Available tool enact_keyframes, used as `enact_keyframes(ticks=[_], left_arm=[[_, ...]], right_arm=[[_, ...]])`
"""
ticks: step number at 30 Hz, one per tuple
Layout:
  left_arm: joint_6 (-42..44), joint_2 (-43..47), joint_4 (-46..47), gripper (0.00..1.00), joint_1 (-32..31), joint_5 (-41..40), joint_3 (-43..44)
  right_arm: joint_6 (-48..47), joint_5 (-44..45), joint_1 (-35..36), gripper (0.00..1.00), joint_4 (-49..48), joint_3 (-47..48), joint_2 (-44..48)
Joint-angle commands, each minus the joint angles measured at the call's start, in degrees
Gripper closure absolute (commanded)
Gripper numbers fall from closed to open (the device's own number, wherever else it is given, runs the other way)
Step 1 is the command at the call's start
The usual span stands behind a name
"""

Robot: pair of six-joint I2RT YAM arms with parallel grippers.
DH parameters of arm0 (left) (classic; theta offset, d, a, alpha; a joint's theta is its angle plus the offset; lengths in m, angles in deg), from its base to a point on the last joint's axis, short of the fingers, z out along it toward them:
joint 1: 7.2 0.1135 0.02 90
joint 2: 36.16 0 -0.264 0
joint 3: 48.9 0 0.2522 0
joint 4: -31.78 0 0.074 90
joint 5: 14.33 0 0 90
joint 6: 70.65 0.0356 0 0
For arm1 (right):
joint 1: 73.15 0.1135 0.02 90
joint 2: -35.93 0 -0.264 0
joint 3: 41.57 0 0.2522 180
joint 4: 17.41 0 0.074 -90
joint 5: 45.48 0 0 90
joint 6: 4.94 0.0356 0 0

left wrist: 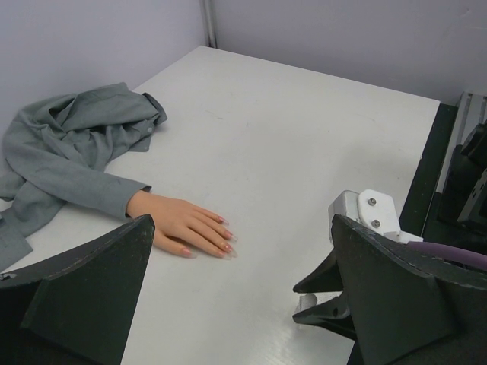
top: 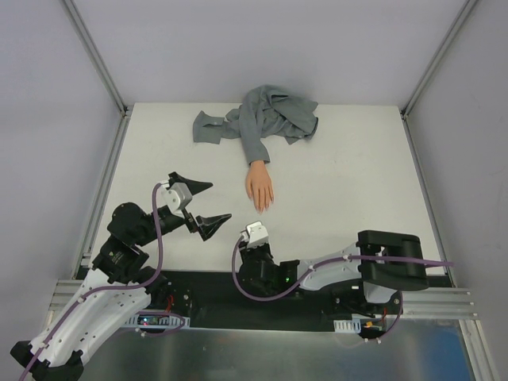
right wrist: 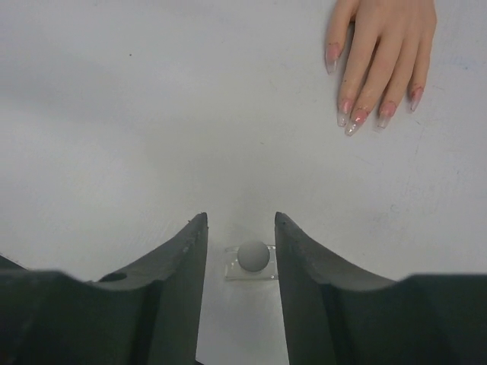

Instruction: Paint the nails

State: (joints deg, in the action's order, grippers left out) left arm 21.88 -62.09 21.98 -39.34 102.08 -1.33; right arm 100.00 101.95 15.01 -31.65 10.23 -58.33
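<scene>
Two arms sit at the near edge of the desk (top: 341, 175). The left arm (top: 119, 250) has its jaws wide apart and holds nothing. The right arm (top: 341, 266) has its jaws apart too, one on each side of one small bottle (right wrist: 253, 258), and as far as I can see they do not touch it. The bottle has a clear body and a round grey top. It looks light and easy to knock over. I think the jaws should close slowly on the round top, which may be smooth and slip. A bit past the bottle lies one hand (top: 260, 187), flat on the desk with its palm down. The nails (right wrist: 358, 118) are at the end of it nearest the arms. I count five, long and pinkish with pale ends. They look hard, smooth and very small, and they are stuck to the hand, so they are not for grabbing. Only a soft brush should touch them, I think. The hand looks light and nothing holds it down, so a hard push could make it slide. If it must be held, the end by the sleeve looks like the best spot. Farthest away is that one grey sleeve (top: 266, 123), soft and crumpled in a heap near the back of the desk.
</scene>
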Motion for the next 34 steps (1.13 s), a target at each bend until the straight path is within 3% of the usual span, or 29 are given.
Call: enact_keyframes(ticks=[1, 6, 8, 12, 16, 21, 28, 32, 34], left_arm=[[-0.4, -0.3, 1.8, 0.01, 0.8, 0.2, 0.4], [-0.6, -0.2, 1.8, 0.01, 0.8, -0.3, 0.4], [-0.7, -0.3, 1.8, 0.01, 0.8, -0.7, 0.5], [-1.3, -0.6, 1.8, 0.01, 0.8, -1.0, 0.6], [-1.7, -1.1, 1.9, 0.01, 0.8, -1.1, 0.6], [-2.3, -2.2, 1.8, 0.01, 0.8, -1.8, 0.7], [-4.1, -4.5, 1.9, 0.01, 0.8, -1.7, 1.1], [-4.0, -5.1, 2.0, 0.01, 0.8, -1.7, 1.1], [-4.0, -5.2, 2.0, 0.01, 0.8, -1.8, 1.0]], right_arm=[[1.0, 1.6, 0.3, 0.53, 4.5, 4.3, 2.3], [6.3, 3.7, 0.3, 0.34, 23.0, 9.8, 11.0], [8.2, 4.1, -0.4, 0.31, 33.8, 11.6, 14.6], [11.4, 3.5, -2.1, 0.29, 45.3, 11.2, 29.8], [11.5, -4.5, -11.7, 0.26, 54.3, 7.2, 45.2], [8.1, -3.7, -17.2, 0.19, 64.8, 7.6, 59.5], [7.9, 1.4, -17.4, 0.09, 74.3, 14.0, 63.0], [5.5, 0.2, -18.2, 0.00, 72.0, 13.2, 60.8], [5.5, 0.0, -18.4, 0.03, 70.2, 12.4, 60.5]])
